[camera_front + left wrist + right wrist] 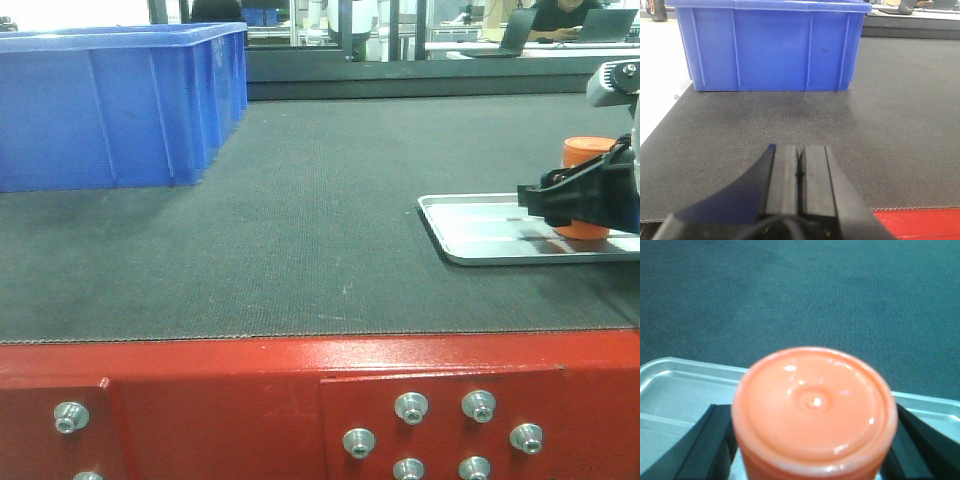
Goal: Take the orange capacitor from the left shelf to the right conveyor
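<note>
R gripper (560,205) clamped on orange capacitor (814,410), upright over silver tray (480,235) below gripper. L gripper (801,172) fully closed, empty.

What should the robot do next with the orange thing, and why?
Probably open the right end effector and let go. It grips the orange capacitor upright, its base apparently down in the silver tray that lies on the conveyor belt. Whether the base fully touches the tray is unclear, so a slight lowering first may be safer.

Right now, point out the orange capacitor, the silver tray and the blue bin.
orange capacitor (812,407): right wrist view, its round top face.
silver tray (470,245): front view, its near-left rim.
blue bin (770,50): left wrist view, its front wall.
</note>
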Action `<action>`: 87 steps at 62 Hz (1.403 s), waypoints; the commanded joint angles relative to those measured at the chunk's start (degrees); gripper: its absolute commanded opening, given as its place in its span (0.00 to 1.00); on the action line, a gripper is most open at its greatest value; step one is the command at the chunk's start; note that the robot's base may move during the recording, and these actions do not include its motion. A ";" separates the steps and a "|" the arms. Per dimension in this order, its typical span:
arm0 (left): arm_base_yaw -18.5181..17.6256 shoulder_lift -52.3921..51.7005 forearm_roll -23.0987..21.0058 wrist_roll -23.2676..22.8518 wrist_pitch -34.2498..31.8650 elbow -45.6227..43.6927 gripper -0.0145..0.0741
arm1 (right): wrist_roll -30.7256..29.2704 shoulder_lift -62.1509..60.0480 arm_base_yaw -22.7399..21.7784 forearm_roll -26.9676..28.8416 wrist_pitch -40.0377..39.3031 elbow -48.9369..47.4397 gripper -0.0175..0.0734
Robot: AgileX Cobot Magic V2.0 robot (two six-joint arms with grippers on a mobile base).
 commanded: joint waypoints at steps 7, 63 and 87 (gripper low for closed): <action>0.06 -0.65 -0.20 -0.09 -4.77 -0.25 0.02 | 0.50 -6.06 -0.44 -0.58 -0.32 -1.17 0.88; 0.06 -0.65 -0.20 -0.09 -4.77 -0.25 0.02 | 10.84 -55.98 -0.38 -0.58 55.08 -1.17 0.76; 0.06 -0.65 -0.20 -0.09 -4.77 -0.25 0.02 | 10.84 -71.79 -0.38 -0.58 74.21 -1.17 0.26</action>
